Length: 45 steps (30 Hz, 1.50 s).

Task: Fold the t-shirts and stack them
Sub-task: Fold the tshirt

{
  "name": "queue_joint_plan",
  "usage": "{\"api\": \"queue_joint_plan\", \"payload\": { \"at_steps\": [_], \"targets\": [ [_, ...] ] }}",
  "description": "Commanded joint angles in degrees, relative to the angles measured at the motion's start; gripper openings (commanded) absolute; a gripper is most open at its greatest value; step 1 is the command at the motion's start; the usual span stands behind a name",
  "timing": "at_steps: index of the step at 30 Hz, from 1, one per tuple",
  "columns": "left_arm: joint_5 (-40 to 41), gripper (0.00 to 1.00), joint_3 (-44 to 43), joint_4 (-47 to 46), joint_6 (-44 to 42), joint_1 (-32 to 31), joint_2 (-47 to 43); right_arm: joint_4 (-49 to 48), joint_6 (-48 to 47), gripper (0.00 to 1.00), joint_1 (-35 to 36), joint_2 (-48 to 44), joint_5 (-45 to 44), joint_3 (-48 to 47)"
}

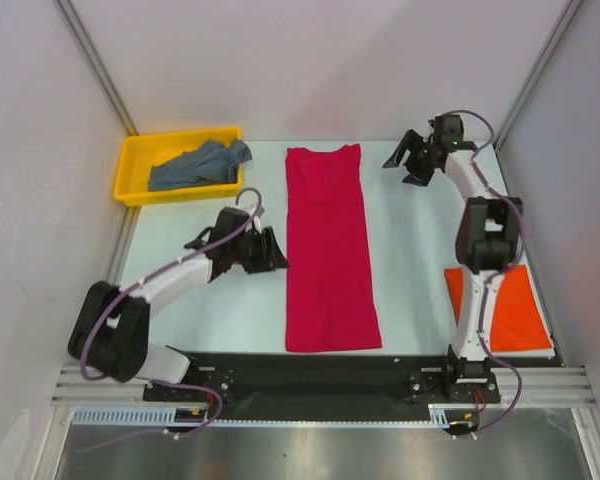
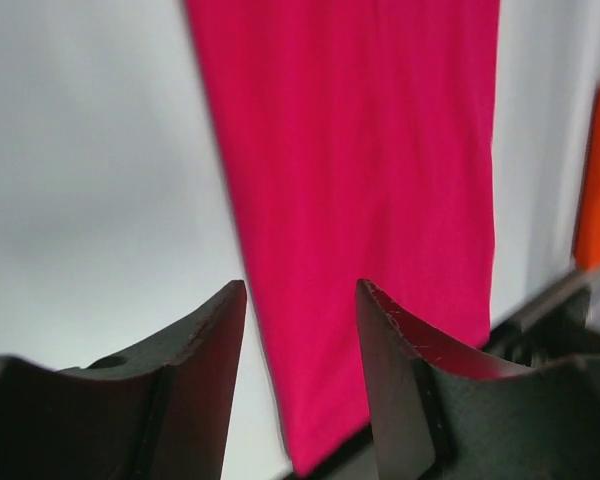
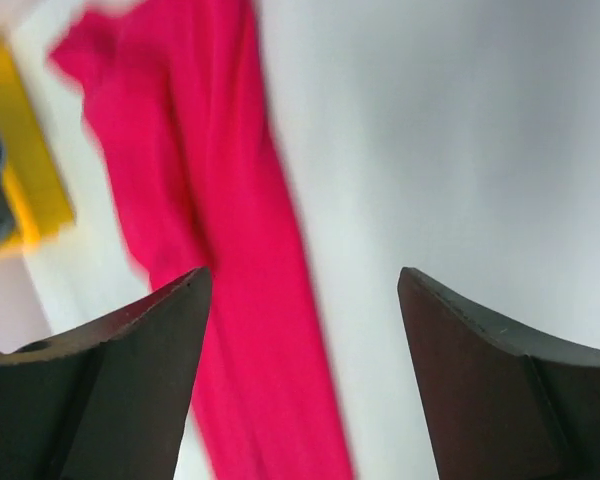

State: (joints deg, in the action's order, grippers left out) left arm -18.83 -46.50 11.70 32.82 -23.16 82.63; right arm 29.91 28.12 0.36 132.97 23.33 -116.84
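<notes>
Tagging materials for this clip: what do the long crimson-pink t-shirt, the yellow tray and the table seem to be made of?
Crimson-pink t-shirt: soft matte cloth, probably a knit; it lies limp and flat with gentle creases and no shine.
Yellow tray: likely moulded plastic; even bright colour and a rigid raised rim.
Table: a smooth, pale, hard-looking top; the actual material cannot be told.

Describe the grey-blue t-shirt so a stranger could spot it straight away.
Look to the table's far left corner, where a yellow tray sits. The grey-blue t-shirt lies crumpled inside it. It is the only shirt in a tray and not flat: the crimson-pink t-shirt lies as a long strip mid-table, the orange-red t-shirt at the near right edge.
</notes>
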Motion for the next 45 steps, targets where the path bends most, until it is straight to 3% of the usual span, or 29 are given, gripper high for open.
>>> {"api": "queue_joint_plan", "payload": {
  "at_steps": [1, 2, 5, 6, 10, 13, 14, 16, 20, 22, 25, 33, 38, 45],
  "targets": [
    [-1.3, 0.55, 7.6, 3.3, 6.0, -3.2, -9.1, 12.2, -4.2, 0.81, 3.8, -20.5, 1.1, 16.5],
    [-0.9, 0.57, 11.2, 4.0, 8.8, -4.6, -13.9, 12.1, -4.0, 0.81, 6.2, -23.9, 2.2, 26.6],
    [-0.8, 0.59, 16.1, 6.4, 12.7, -6.8, -19.7, 10.2, -3.9, 0.80, 12.7, -38.1, 4.2, 42.3],
    [-0.8, 0.59, 17.0, 5.9, 13.4, -7.4, -20.6, 9.5, -3.9, 0.81, 14.5, -42.2, 4.2, 52.0],
    [-3.6, 0.53, 22.4, 1.4, 18.1, -9.7, -21.5, 6.7, -1.2, 0.78, 23.4, -59.7, 7.3, 68.1],
    [-2.3, 0.50, 25.4, 1.3, 21.8, -12.1, -22.2, 6.3, 2.3, 0.73, 24.2, -66.6, 6.1, 77.6],
    [-0.4, 0.52, 25.7, 2.3, 22.8, -13.5, -22.4, 6.1, 4.0, 0.64, 23.9, -69.9, 6.4, 79.5],
    [1.3, 0.59, 25.1, 6.4, 23.1, -15.2, -21.5, 7.7, 5.5, 0.59, 23.6, -72.3, 6.2, 83.2],
    [3.4, 0.61, 23.8, 8.2, 22.9, -18.5, -18.4, 9.8, 7.3, 0.61, 24.3, -78.8, 2.3, 88.9],
    [3.2, 0.56, 24.4, 6.1, 24.6, -19.6, -17.9, 6.7, 7.9, 0.60, 23.9, -79.9, 2.2, 92.2],
    [4.1, 0.49, 26.4, 4.2, 26.6, -19.6, -19.3, 1.7, 9.0, 0.55, 22.7, -79.4, 3.4, 95.0],
    [3.5, 0.47, 29.7, -1.0, 28.5, -19.6, -18.4, -1.3, 10.8, 0.54, 22.7, -78.3, -0.7, 97.1],
    [3.1, 0.47, 29.7, -2.1, 28.6, -19.9, -15.2, -5.2, 10.6, 0.53, 22.7, -75.3, 1.5, 98.6],
    [3.5, 0.40, 30.2, -1.8, 29.7, -20.5, -12.5, -6.9, 10.1, 0.49, 22.6, -74.0, 2.5, 98.6]
  ]
}}
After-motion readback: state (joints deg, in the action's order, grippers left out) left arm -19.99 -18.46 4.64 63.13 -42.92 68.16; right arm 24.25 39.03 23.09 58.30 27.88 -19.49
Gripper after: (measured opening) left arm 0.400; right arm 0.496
